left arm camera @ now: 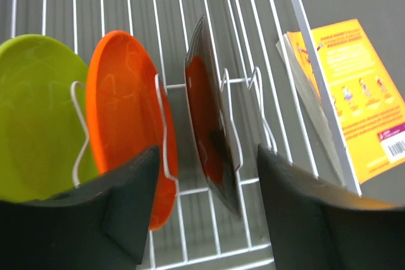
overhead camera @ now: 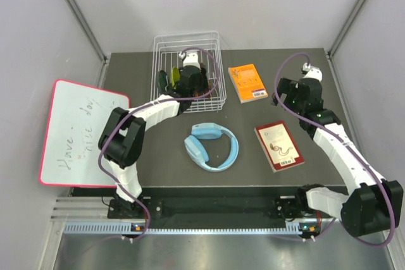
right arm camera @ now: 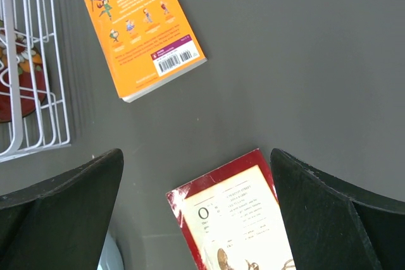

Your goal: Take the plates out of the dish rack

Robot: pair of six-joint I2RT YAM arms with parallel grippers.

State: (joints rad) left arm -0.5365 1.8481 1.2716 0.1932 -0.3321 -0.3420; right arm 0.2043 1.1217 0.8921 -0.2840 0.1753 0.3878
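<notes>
Within white wire dish rack (overhead camera: 169,47) | left gripper (left arm camera: 207,156) parted astride dark red round plate (left arm camera: 202,105) | right gripper (right arm camera: 196,156) parted, empty

The dish rack (overhead camera: 159,49) sits far on the table (overhead camera: 253,118), left of centre, with plates (left arm camera: 123,118) standing on edge side by side inside it. A far book (overhead camera: 248,83) lies just right of the rack; a near book (overhead camera: 279,146) lies nearer, headphones (overhead camera: 197,150) left of it. A whiteboard (overhead camera: 79,131) lies at the table's left edge

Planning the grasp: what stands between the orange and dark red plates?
Only a wire divider of the rack; no plate, seen in the left wrist view.
</notes>
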